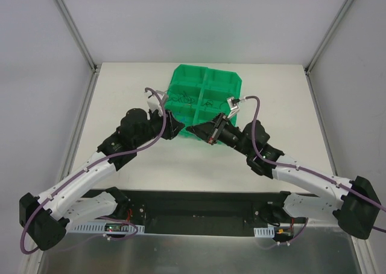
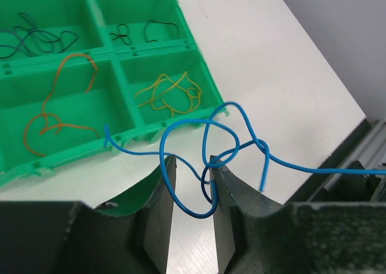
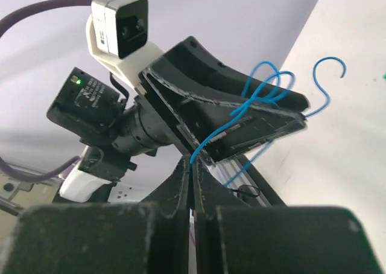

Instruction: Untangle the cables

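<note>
A tangled blue cable point(image 2: 199, 216) hangs in the air just in front of the green six-compartment tray point(image 1: 181, 72). One of its loops lies between the fingers of my left gripper point(image 2: 192, 171), which is open. The loop rests against the right finger point(image 2: 232, 201). The cable runs off to the right. My right gripper point(image 3: 192, 162) is shut on one end of the blue cable point(image 3: 217, 135), facing the left gripper point(image 3: 241, 123) at close range. In the top view the left gripper point(image 1: 174, 129) and the right gripper point(image 1: 194, 131) almost meet at the tray's near edge.
The tray point(image 2: 114, 75) holds an orange cable point(image 2: 75, 55), a yellow cable point(image 2: 172, 93) and dark cables point(image 2: 36, 38) in separate compartments. The white table's right edge point(image 2: 338, 135) is close by. Frame posts stand at the back corners.
</note>
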Controlling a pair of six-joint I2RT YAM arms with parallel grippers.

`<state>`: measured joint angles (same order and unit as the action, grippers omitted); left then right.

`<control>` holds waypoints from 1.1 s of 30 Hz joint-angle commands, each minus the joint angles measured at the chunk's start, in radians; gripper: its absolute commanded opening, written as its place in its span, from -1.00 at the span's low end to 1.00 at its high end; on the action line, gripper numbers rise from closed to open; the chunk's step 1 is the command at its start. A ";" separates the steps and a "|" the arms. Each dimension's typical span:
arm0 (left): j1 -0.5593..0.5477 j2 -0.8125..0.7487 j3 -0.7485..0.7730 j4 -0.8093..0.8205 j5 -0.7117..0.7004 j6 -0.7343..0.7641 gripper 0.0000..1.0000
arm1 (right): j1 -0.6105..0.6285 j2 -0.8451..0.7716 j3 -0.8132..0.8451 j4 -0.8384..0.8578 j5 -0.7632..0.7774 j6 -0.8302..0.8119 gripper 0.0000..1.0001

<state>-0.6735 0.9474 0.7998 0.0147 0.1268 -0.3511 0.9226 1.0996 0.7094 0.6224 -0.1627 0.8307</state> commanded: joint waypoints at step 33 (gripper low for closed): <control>0.060 -0.119 0.032 -0.105 -0.417 0.035 -0.22 | 0.004 -0.554 0.137 -0.760 0.564 -0.493 -0.99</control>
<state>-0.6201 0.8551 0.8001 -0.1169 -0.3042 -0.3439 0.9295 0.4335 0.6727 0.1661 0.2649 0.4515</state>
